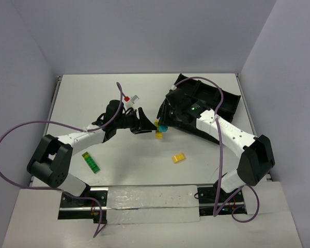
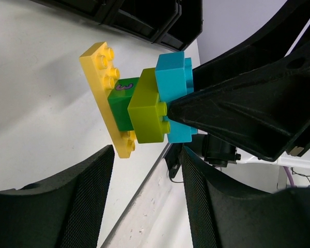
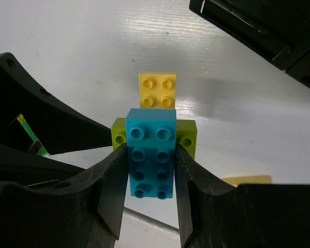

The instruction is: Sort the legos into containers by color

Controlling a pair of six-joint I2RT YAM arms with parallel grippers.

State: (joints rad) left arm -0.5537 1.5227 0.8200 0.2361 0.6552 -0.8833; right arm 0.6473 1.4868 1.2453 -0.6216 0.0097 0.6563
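stack (image 2: 144, 103): four bricks are sitting joined together, a cyan brick (image 3: 150, 160) on a lime brick (image 2: 147, 111), then a dark green brick (image 2: 121, 103), then a yellow plate (image 2: 106, 88).
where it is: i am holding it over the table (image 1: 119, 170), just beside the near-left corner of the tray (image 1: 230, 101). i cannot tell whether the yellow plate is touching the surface.
right gripper (image 3: 151, 155): my fingers are clamping the long sides of the cyan brick, with the lime brick sticking out past them on both sides.
left gripper (image 2: 147, 160): my fingers are spread but closing, still gripping nothing, aimed at the stack, which is sitting just beyond their tips.
loose yellow brick (image 1: 179, 158): it is lying on the table between my arms, well apart from the tray.
green brick (image 1: 91, 161): it is lying near my left arm's base, far from the tray.
tray contents: the compartments i can see are showing no brick, though my right arm is hiding part of them.
progress: i am judging the sort barely begun. the stack needs pulling apart colour by colour, and every brick in view is waiting for a compartment.
step in hand: likely bracing the stack with one gripper while the other is peeling a layer off.
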